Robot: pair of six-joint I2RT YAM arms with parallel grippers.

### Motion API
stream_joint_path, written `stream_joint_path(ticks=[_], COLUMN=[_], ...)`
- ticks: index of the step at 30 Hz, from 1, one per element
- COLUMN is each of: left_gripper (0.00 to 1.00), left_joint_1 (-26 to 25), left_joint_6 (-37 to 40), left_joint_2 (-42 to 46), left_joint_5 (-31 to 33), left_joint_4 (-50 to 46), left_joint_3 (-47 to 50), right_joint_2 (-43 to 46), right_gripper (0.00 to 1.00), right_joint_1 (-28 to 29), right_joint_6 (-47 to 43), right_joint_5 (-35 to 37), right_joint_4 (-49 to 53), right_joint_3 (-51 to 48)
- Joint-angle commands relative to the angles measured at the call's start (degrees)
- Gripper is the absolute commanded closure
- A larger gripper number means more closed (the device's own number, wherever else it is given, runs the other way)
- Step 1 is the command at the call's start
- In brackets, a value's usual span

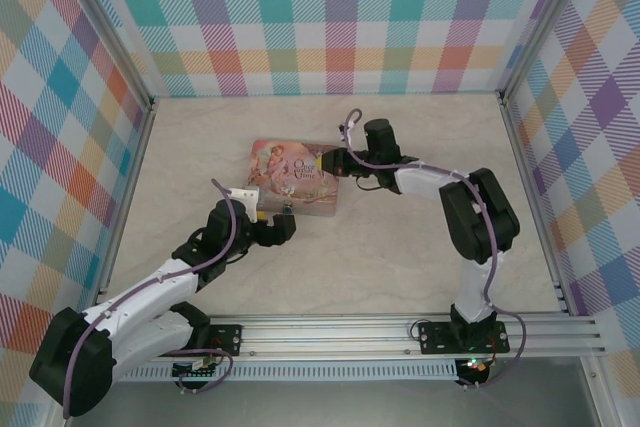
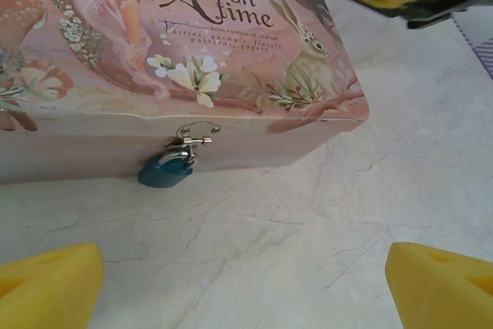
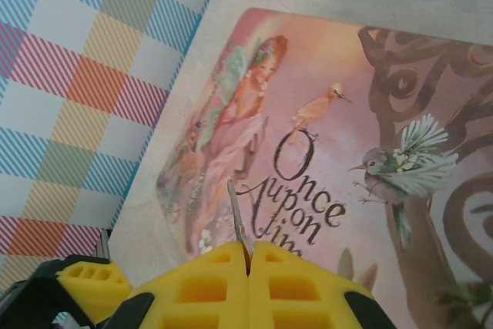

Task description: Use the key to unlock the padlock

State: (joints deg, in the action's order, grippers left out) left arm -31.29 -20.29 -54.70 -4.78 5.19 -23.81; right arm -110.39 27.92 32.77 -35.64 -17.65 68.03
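While the right gripper (image 3: 248, 267) is clamped on the key (image 3: 239, 221) over the tin (image 3: 331, 113), the left gripper (image 2: 246, 283) stands wide open, the padlock (image 2: 164, 169) at its eleven o'clock.

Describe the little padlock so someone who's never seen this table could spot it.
Find the pink illustrated tin box lettered Once Upon a Time on the pale table. On its side wall a tiny padlock hangs from a silver clasp. Its teal body stands out against the pink.
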Motion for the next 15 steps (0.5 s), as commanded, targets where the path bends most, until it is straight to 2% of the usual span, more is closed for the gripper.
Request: stream_joint_path(ticks=[1, 15], left_gripper=[0.05, 0.04], left_joint_1=[0.66, 0.7], left_joint_6=[-0.01, 0.5], left_joint_2=[0.51, -0.02], left_joint_5=[1.22, 1.54], left_joint_4=[1.89, 1.97], left_joint_3=[-0.18, -0.02], right_joint_2=[-1.47, -3.69], right_gripper=[0.98, 0.98], right_joint_1=[1.2, 2.09], right_joint_6=[0.61, 3.42], right_joint_5=[-1.49, 1.07], right_joint_4=[2.17, 8.45], right_joint_3=[3.1, 0.8])
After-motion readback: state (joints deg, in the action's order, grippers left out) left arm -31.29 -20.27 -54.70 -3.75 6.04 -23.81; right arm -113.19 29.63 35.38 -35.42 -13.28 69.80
